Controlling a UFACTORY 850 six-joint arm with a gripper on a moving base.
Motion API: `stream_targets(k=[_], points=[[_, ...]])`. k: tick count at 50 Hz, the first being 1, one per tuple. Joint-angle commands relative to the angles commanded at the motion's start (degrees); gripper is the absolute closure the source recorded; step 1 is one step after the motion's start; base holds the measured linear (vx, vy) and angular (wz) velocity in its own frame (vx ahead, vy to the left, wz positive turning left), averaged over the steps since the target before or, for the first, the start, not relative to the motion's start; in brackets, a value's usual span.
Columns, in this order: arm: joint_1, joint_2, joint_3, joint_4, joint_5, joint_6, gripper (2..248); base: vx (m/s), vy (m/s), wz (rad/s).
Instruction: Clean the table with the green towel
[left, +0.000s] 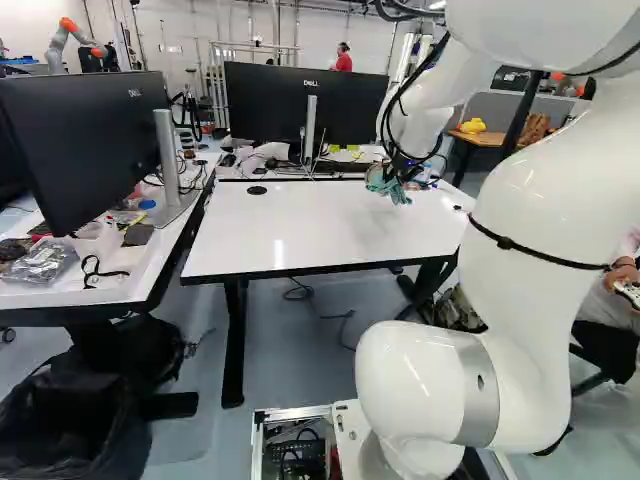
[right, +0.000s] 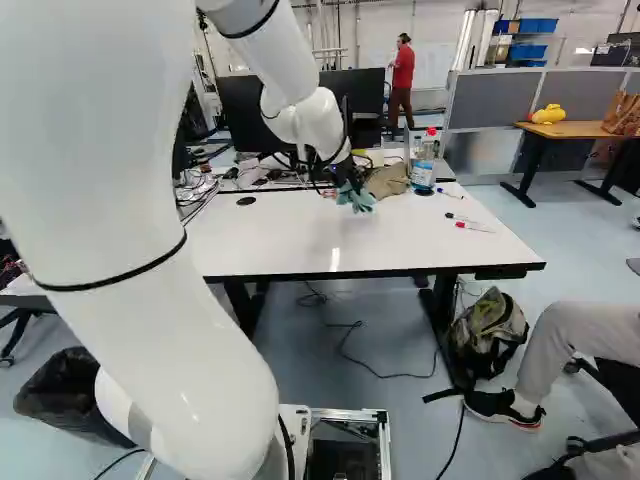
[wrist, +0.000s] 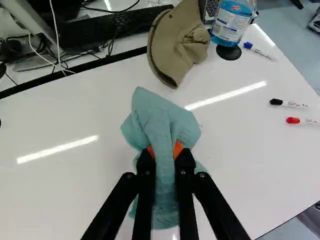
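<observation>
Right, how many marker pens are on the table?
3: a blue-capped pen by the bottle, a black-capped pen and a red-capped pen beside each other. The hat may hide more.

From behind the arm (left: 540, 225), both base views face ahead, sharing the table (right: 270, 240); the wrist view looks down on it, closer.

in the left base view, "dell" reads on the near monitor (left: 75, 150) at the upper left and the far monitor (left: 262, 108) at the upper centre. in the wrist view, print on the bottle's label (wrist: 232, 24) and the black-capped pen (wrist: 292, 104) is too small to read.
</observation>
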Motion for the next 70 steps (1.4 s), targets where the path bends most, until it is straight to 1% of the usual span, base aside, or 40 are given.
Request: stream_targets(k=[10,22,70], points=[[-0.85,-2.47,-2.74,0.00,0.00,0.00,200,0.000,0.000,0.000],[-1.93,-3.19,-3.52,0.00,0.00,0.00,200,0.000,0.000,0.000],[-1.97,-9.65,-4.36,0.00,0.00,0.00,200,0.000,0.000,0.000]])
